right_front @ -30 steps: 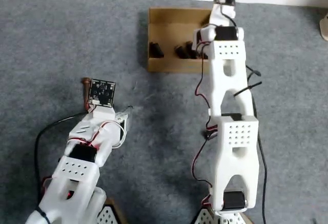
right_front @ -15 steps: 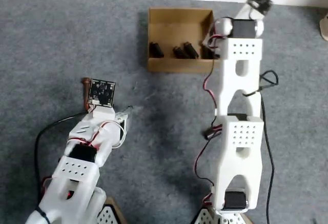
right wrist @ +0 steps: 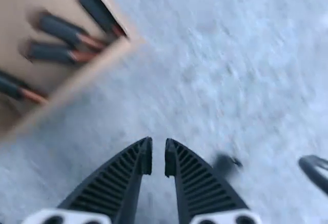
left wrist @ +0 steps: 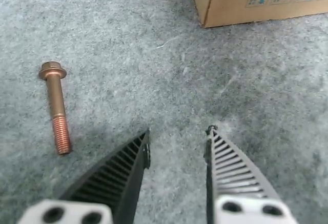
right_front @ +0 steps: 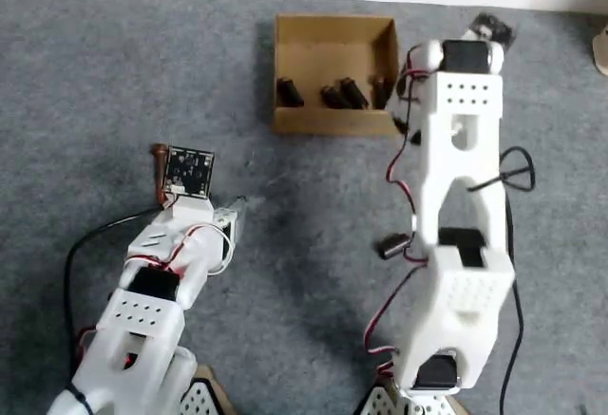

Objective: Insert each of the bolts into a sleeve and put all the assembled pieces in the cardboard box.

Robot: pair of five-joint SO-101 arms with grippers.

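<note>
The step in hand looks like the start of another cycle. Four assembled pieces (right_front: 332, 95) already lie in the cardboard box (right_front: 328, 122) at the upper centre of the high view, and one bare bolt (left wrist: 55, 108) lies on the grey tabletop (right_front: 304, 235) left of centre, well apart from the box.

The left gripper (left wrist: 178, 134) hovers just beside that bolt with its jaws wide and nothing between them. The bolt lies off to one side of the open jaws, not between them. The right gripper (right wrist: 158, 157) hangs over the tabletop just outside the box's right wall, at the upper right of the high view. Its jaws are drawn to a narrow slit and it is empty.

My reading is that the bolt is the next thing to pick up. That calls for the left gripper to shift sideways until the shank sits between the jaws, then drop and close across it. The bolt needs a sleeve before it goes in the box, so the right arm has to bring one to meet it.
</note>
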